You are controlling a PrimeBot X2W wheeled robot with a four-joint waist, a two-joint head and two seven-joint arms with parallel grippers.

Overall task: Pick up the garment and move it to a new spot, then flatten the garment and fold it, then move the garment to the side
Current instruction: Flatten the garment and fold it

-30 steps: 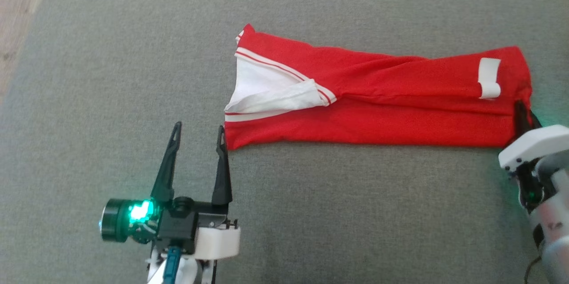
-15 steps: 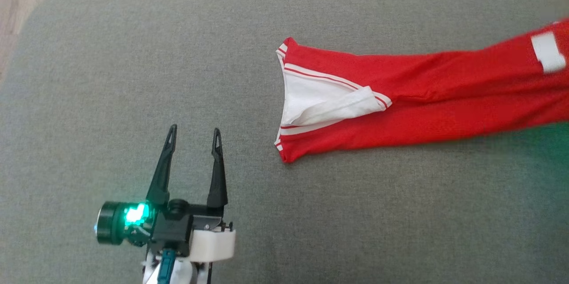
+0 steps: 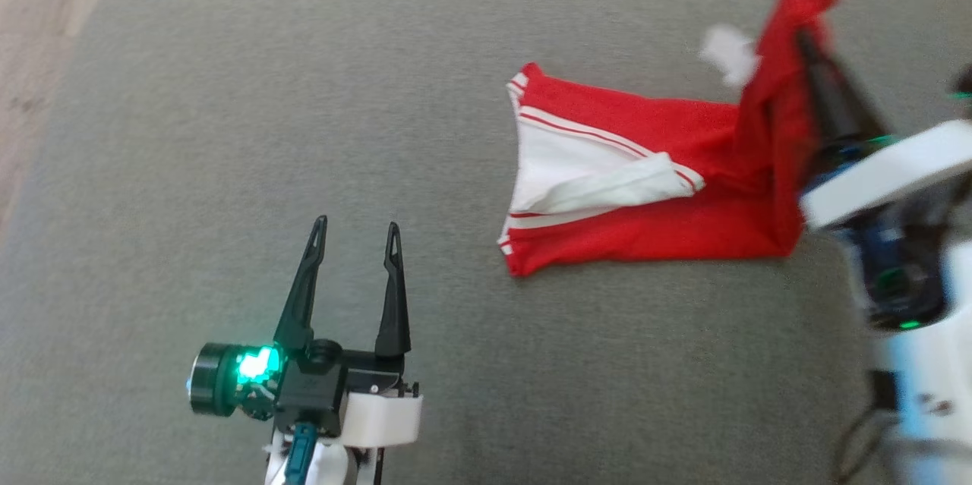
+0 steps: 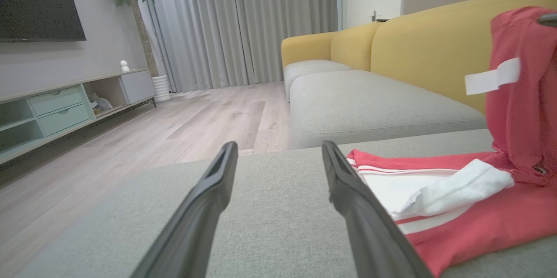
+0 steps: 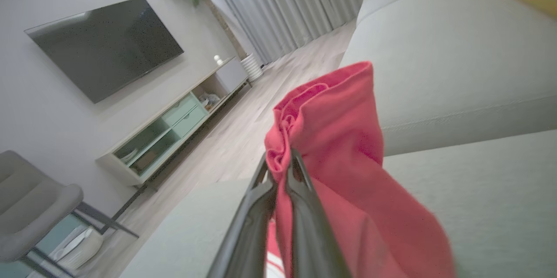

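The red garment [image 3: 645,227] with white trim lies on the grey cushion [image 3: 304,128], its right end lifted. My right gripper [image 3: 805,41] is shut on that raised red end [image 5: 330,121] and holds it up above the cushion. A white label [image 4: 491,78] hangs on the lifted part. The white-trimmed end [image 4: 435,182] stays flat on the cushion. My left gripper [image 3: 355,231] stands open at the lower left, well to the left of the garment, with nothing between its fingers [image 4: 209,191].
Wooden floor [image 3: 30,29] lies past the cushion's left edge. A second grey cushion [image 4: 370,104] and yellow sofa back [image 4: 426,47] stand behind. A TV cabinet [image 4: 65,104], plant and curtains are across the room.
My right gripper has lifted the garment's right end up and leftward, so the cloth now stands up instead of lying stretched out. The head camera shifted. The left gripper stays open.
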